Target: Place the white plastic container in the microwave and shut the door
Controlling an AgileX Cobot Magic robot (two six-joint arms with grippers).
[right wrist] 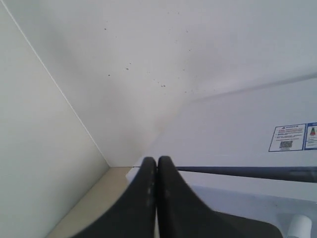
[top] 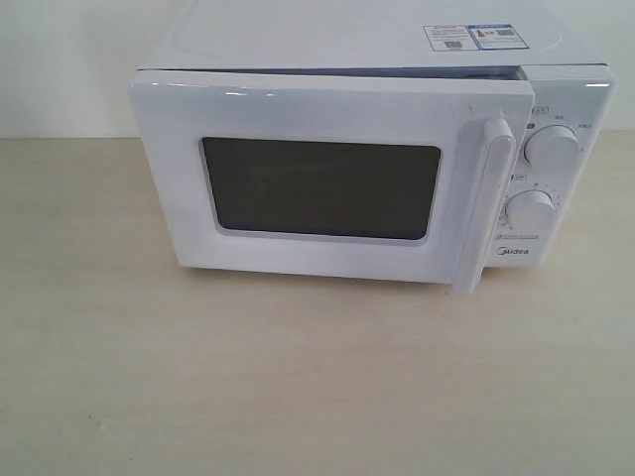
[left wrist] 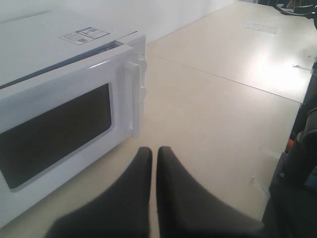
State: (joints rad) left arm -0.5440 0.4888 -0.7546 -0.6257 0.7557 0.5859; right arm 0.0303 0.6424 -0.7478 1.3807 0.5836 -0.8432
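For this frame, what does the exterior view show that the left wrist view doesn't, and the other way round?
Exterior only: the two dials face-on and the Midea logo below them. No gripper appears in it.
Left wrist only: the left gripper, shut and holding nothing, and some dark equipment off to one side.
Both: the microwave, its door slightly ajar, the handle, the dark window and the stickers on top.
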